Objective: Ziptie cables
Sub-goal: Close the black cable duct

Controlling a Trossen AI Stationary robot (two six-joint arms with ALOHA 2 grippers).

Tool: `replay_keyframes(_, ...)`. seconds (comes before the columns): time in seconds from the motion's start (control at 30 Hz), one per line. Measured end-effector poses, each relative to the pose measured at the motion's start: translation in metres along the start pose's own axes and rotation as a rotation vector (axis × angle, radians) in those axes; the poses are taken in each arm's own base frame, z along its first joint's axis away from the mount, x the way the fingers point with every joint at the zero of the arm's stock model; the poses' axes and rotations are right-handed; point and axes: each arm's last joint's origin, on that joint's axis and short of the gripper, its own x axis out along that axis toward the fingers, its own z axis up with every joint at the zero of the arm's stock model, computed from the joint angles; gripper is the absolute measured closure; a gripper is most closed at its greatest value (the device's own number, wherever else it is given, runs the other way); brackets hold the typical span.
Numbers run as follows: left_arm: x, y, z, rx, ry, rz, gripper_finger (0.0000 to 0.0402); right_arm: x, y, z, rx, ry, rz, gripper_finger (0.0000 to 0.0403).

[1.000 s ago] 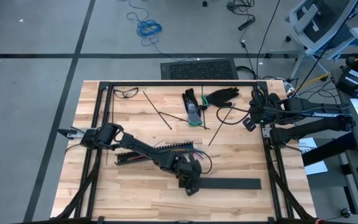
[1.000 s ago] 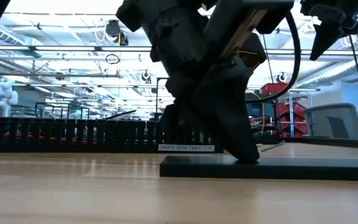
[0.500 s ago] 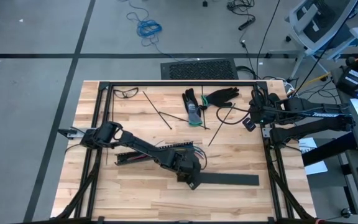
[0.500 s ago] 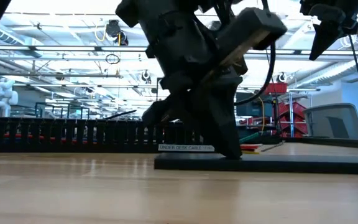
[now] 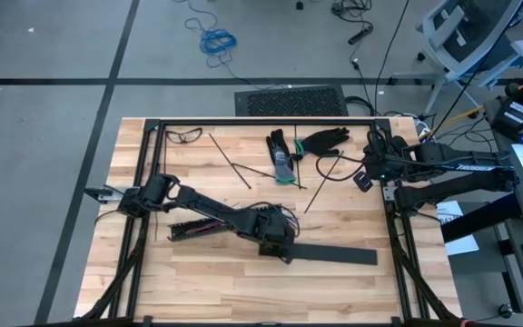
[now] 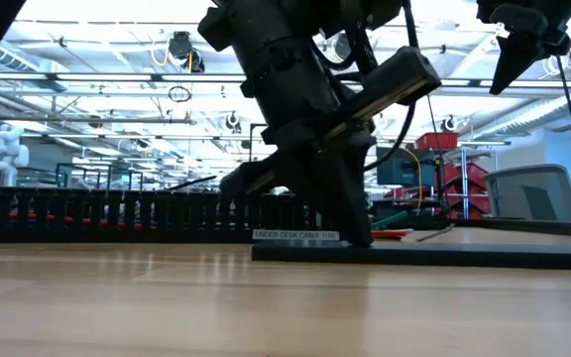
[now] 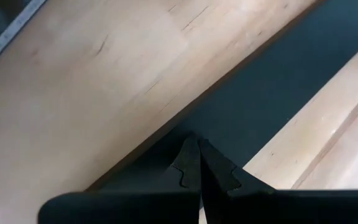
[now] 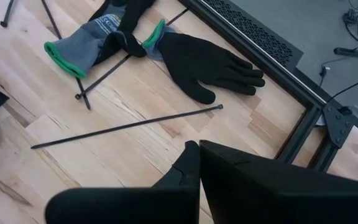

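So the left claw (image 5: 282,252) was fully closed with nothing in it, tips pressed down on the end of the flat black strip (image 5: 334,255) near the front of the tabletop (image 5: 198,282). The cables (image 5: 266,215) sat bunched right behind that wrist, mostly hidden by the arm, next to the slotted rail (image 5: 198,228). The zipties (image 5: 230,161) lay scattered toward the back by the gloves (image 5: 311,142), one with its end just beside the cables. The right claw (image 5: 363,180) was parked by the right edge, closed and empty too.

My worry: pushing that strip with pinched tips could've slid it into the cables or dragged wires with the wrist, scattering the bundle. And nothing was gripped yet, so the zipties still weren't where they were needed.
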Motion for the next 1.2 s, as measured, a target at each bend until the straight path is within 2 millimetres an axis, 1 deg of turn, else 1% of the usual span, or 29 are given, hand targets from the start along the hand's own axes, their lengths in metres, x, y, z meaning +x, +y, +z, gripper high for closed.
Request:
replay_keyframes(0.23, 0.0, -0.001, -0.001, -0.101, 0.056, -0.023, 0.0402, 0.0, 0.001, 0.002, -0.013, -0.015, 0.012, 0.0403)
replay_keyframes(0.33, 0.0, -0.002, -0.004, -0.125, 0.079, -0.034, 0.0401, 0.0, 0.002, 0.002, -0.029, -0.016, 0.013, 0.0403)
replay_keyframes(0.47, 0.0, -0.007, -0.005, -0.07, 0.067, -0.067, 0.0402, 0.0, 0.002, 0.002, -0.045, -0.016, 0.012, 0.0403)
replay_keyframes(0.57, -0.005, -0.015, 0.003, -0.021, 0.024, -0.121, 0.0402, 0.0, 0.001, 0.002, -0.061, -0.016, 0.012, 0.0403)
replay_keyframes(0.67, -0.011, -0.023, 0.011, 0.003, -0.031, -0.136, 0.0402, 0.0, 0.002, 0.002, -0.065, -0.017, 0.012, 0.0403)
replay_keyframes(0.83, -0.015, -0.026, 0.019, 0.032, -0.069, -0.137, 0.0402, 0.0, 0.002, 0.003, -0.059, -0.025, 0.018, 0.0403)
replay_keyframes(1.2, -0.017, -0.028, 0.02, 0.078, -0.083, -0.142, 0.0402, 0.0, 0.002, 0.003, -0.06, -0.027, 0.021, 0.0403)
